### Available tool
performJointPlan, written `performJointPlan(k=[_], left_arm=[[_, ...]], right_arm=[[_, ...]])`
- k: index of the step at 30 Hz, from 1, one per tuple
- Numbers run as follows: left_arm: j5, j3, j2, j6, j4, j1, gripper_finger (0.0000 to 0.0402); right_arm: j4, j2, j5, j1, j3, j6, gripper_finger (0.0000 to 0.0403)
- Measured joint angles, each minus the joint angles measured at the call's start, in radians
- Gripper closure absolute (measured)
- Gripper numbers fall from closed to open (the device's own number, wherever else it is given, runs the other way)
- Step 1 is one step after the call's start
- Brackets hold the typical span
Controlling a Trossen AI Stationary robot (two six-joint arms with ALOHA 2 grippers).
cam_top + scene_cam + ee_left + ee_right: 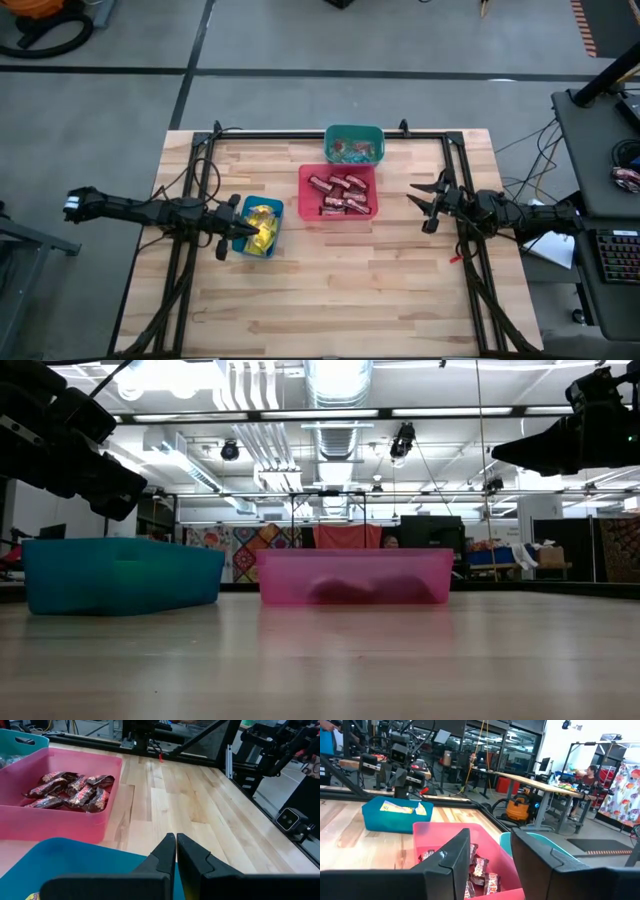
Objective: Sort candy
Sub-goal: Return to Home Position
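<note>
Now three bins [303, 195] (candy [345, 190] inside) — left claw [176, 837] closed, right claw [490, 839] spread.

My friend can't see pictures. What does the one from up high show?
Seen from above, a wooden table holds three bins: a blue bin of yellow packets, a red bin of brown bars, a teal bin of tiny sweets. The left gripper, shut, is over the blue bin's edge; the right gripper, open, hangs beside the red bin.
</note>
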Motion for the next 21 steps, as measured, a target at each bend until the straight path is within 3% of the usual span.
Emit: performJointPlan(k=[21], left_arm=[[0.000,0.000,0.000,0.000,0.000,0.000,0.0402]], right_arm=[[0.000,0.000,0.000,0.000,0.000,0.000,0.0274]])
